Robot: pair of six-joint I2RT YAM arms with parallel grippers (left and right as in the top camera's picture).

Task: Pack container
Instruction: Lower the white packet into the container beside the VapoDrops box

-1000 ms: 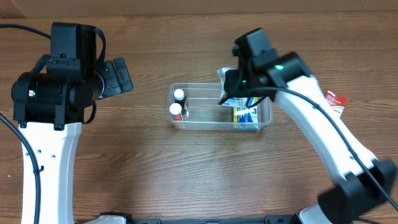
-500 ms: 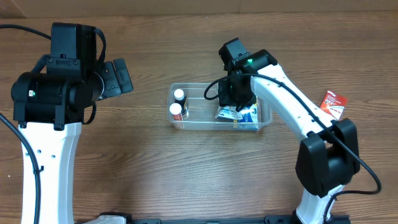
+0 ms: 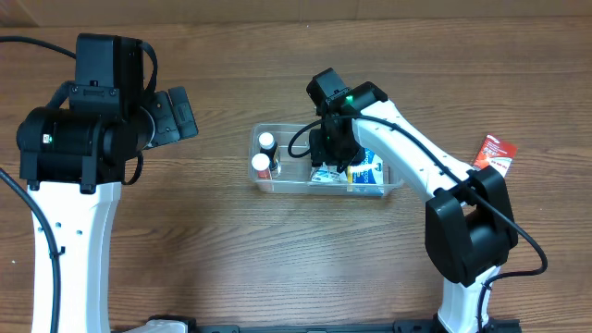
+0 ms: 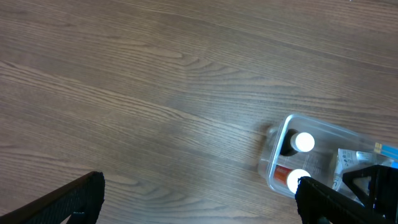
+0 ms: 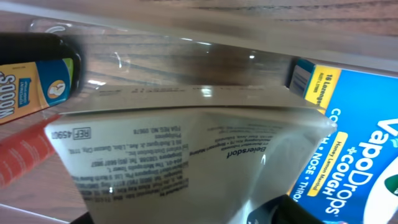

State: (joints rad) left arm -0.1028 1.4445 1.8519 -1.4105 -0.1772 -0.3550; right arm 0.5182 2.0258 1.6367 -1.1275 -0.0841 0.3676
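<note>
The container (image 3: 289,178) sits about mid-bench, a little toward the far edge, with its long axis running parallel to the near edge. The right pincer (image 3: 333,159) is down inside it, so the tub lies directly under and around that pincer. It looks clamped on a pale printed pouch (image 3: 323,174), whose lower end narrows between the dark fingers in the right wrist view. The pouch hangs over the open middle stretch of the tub, between what stands at either end.

The left pincer (image 3: 180,113) hovers well apart from the tub, off toward the left edge, its fingers spread wide and holding nothing. The right arm is plainly the nearer one. I judge the next move is a re-grip, not simply a release straight down into that gap.

Counting: one container. Inside it are two white-capped bottles (image 3: 267,141) upright at the end nearer the left edge, one blue lozenge box (image 3: 372,172) at the opposite end, and the one pouch. One red-and-white packet (image 3: 496,153) lies outside, out by the right edge.
</note>
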